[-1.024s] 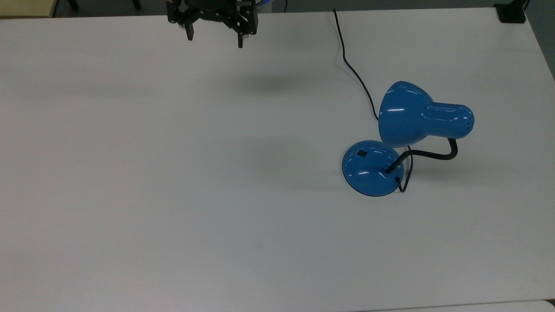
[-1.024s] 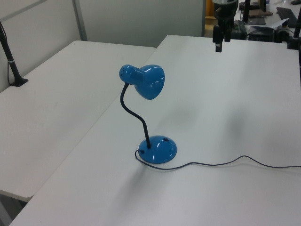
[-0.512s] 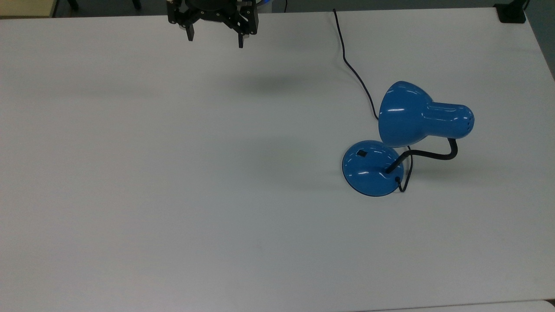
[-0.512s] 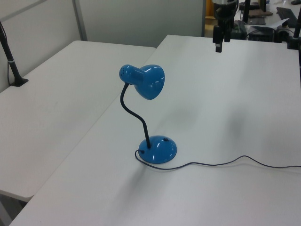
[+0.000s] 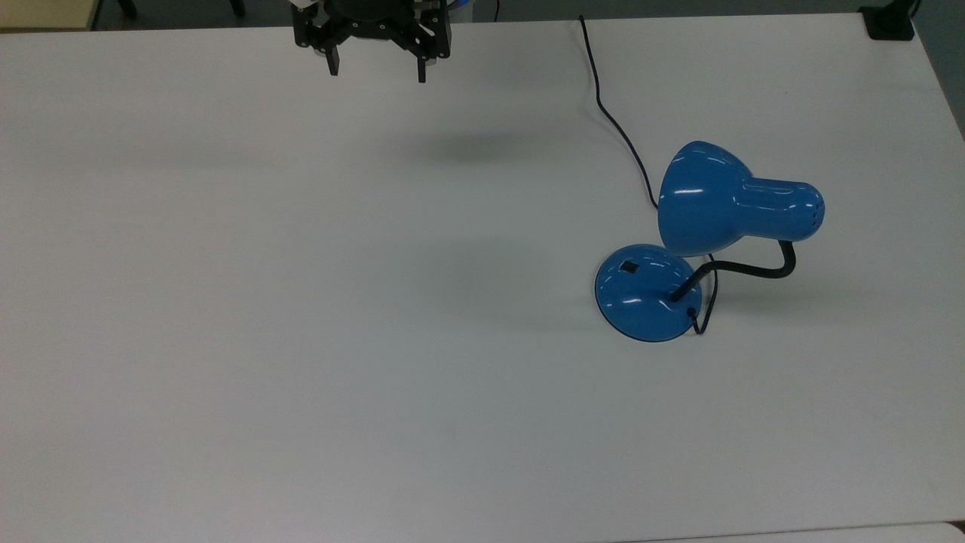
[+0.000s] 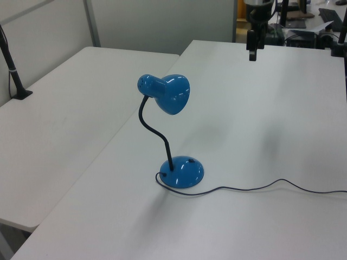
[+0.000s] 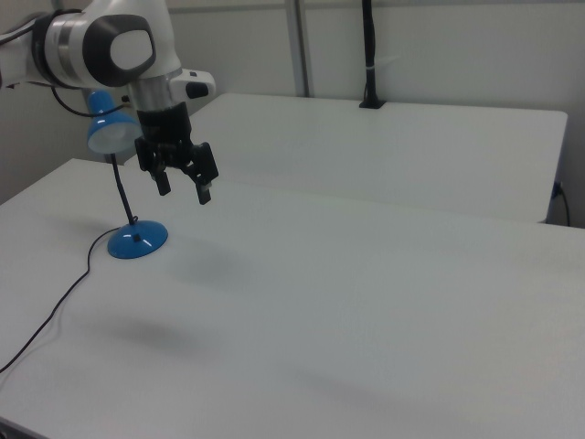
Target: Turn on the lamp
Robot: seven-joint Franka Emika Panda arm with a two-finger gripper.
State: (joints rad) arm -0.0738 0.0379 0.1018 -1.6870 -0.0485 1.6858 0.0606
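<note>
While our gripper (image 5: pixel 376 73) hangs with fingers wide, well apart from the lamp (image 5: pixel 705 226) on the table (image 5: pixel 226 302), we should close them and press one tip squarely onto the switch (image 5: pixel 629 266).

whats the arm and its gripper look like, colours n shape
The arm is glossy white with rounded links and a dark grey joint cap. The gripper is black and boxy, with two slim black fingers and bracket-like side pieces.

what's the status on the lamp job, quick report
End effector open, empty, hanging above the table. Lamp upright, untouched, switch on its base. Nothing between them.
</note>
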